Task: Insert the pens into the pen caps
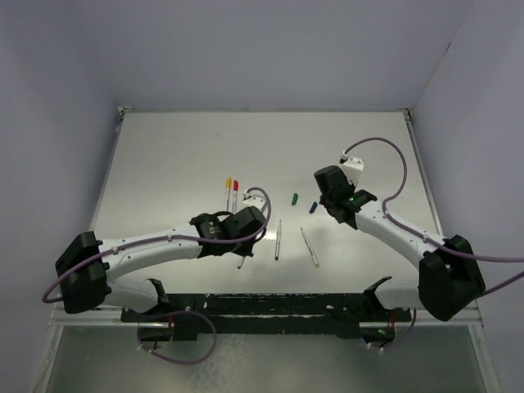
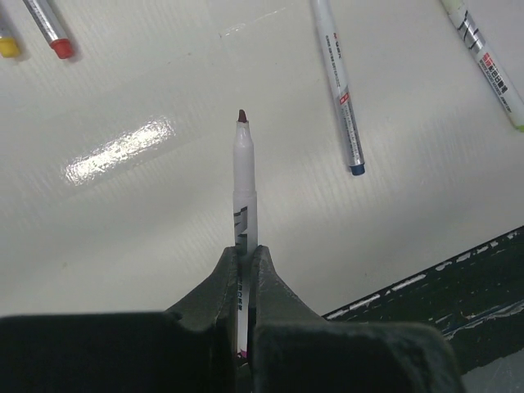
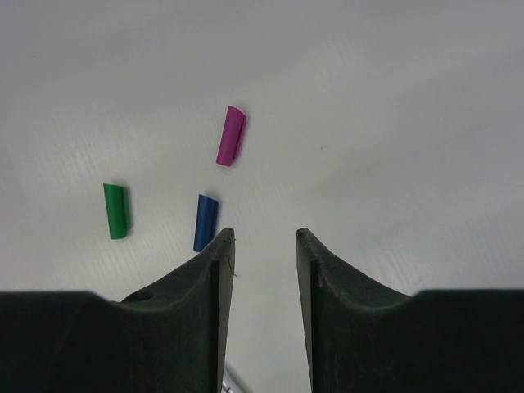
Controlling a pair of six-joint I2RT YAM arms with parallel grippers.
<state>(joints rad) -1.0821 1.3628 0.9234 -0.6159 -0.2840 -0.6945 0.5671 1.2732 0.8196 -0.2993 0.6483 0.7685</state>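
Note:
My left gripper (image 2: 246, 252) is shut on a pale pen (image 2: 244, 184) with a dark red-purple tip, held just above the table; in the top view the gripper (image 1: 246, 232) is left of centre. A blue-tipped pen (image 2: 340, 86) and a green-tipped pen (image 2: 488, 67) lie to its right. Two pens with a yellow end (image 2: 7, 46) and a red end (image 2: 56, 39) lie at the far left. My right gripper (image 3: 262, 239) is open and empty above the table. A purple cap (image 3: 231, 136) lies ahead of it, a blue cap (image 3: 205, 222) beside its left finger, and a green cap (image 3: 115, 210) further left.
In the top view the green cap (image 1: 295, 197) and the blue cap (image 1: 313, 207) lie between the two grippers. The two loose pens (image 1: 278, 239) (image 1: 309, 247) lie near the table's front edge (image 1: 270, 296). Grey walls close in the table on three sides.

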